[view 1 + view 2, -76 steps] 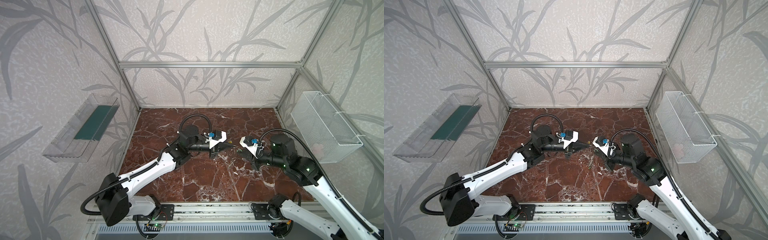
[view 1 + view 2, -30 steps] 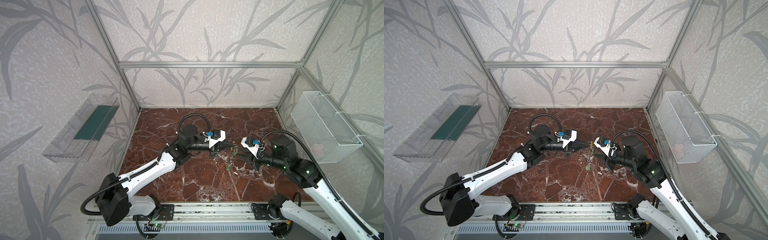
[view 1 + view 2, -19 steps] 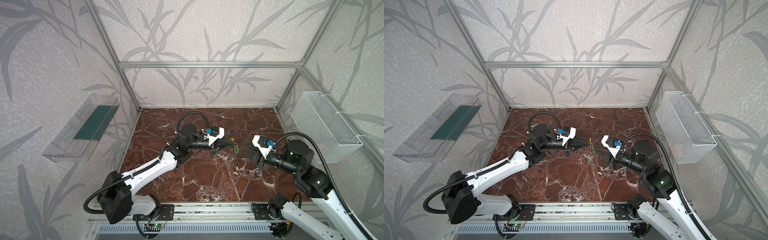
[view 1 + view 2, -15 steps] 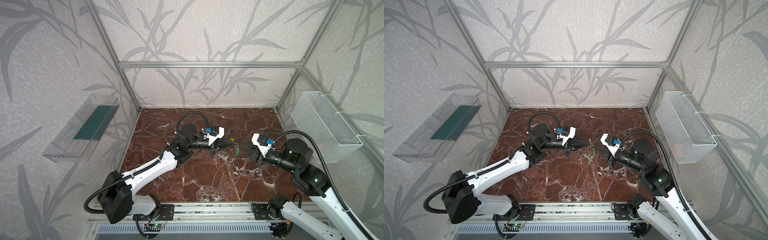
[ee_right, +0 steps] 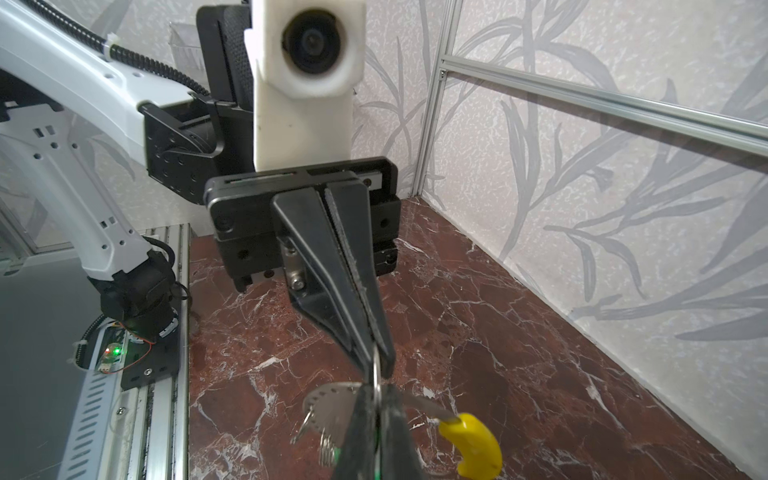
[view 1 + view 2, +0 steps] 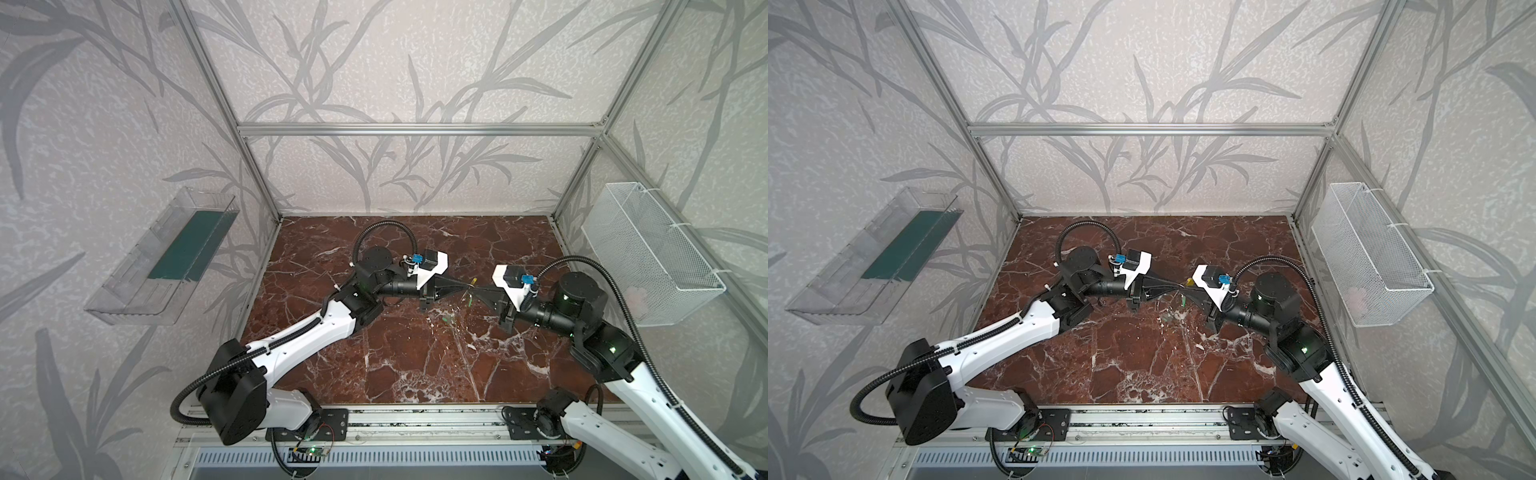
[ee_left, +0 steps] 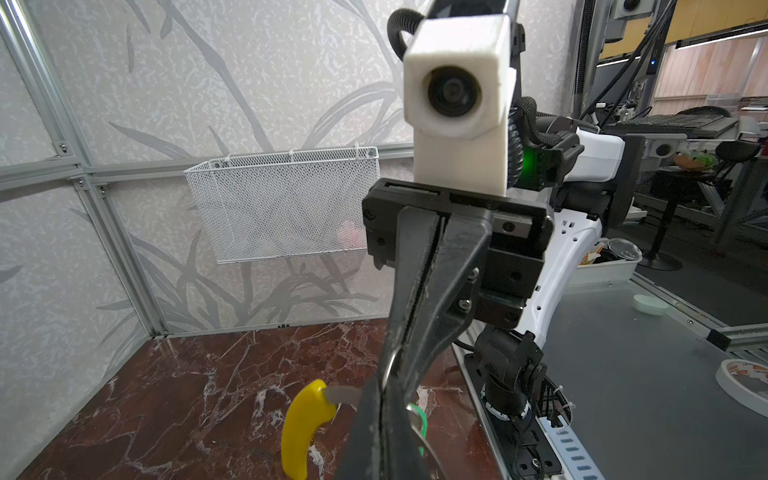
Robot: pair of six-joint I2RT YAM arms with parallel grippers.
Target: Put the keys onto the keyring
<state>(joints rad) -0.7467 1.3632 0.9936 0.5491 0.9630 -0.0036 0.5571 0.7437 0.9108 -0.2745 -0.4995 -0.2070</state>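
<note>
In both top views the two grippers meet tip to tip above the middle of the floor. My left gripper [image 6: 466,286] [image 6: 1177,286] [image 7: 376,436] is shut on a thin wire ring by the keyring's grey perforated band [image 5: 328,403]. The keyring's yellow sleeve [image 7: 303,428] [image 5: 473,451] [image 6: 473,281] sticks out to one side. My right gripper [image 6: 478,289] [image 6: 1188,291] [image 5: 376,419] is shut on a key's thin wire ring [image 5: 376,372] [image 7: 386,365], with its green tag [image 6: 469,299] [image 7: 420,417] beside the jaws. Small metal pieces [image 5: 309,424] hang from the band.
A white mesh basket [image 6: 648,257] hangs on the right wall and a clear shelf [image 6: 166,257] on the left wall. The marble floor [image 6: 415,365] lies below both grippers. A faint greenish spot [image 6: 446,319] shows on it under the tips.
The right gripper drew back to the right, then came in again to the left gripper's tips and shut. The green tag stayed just under the tips.
</note>
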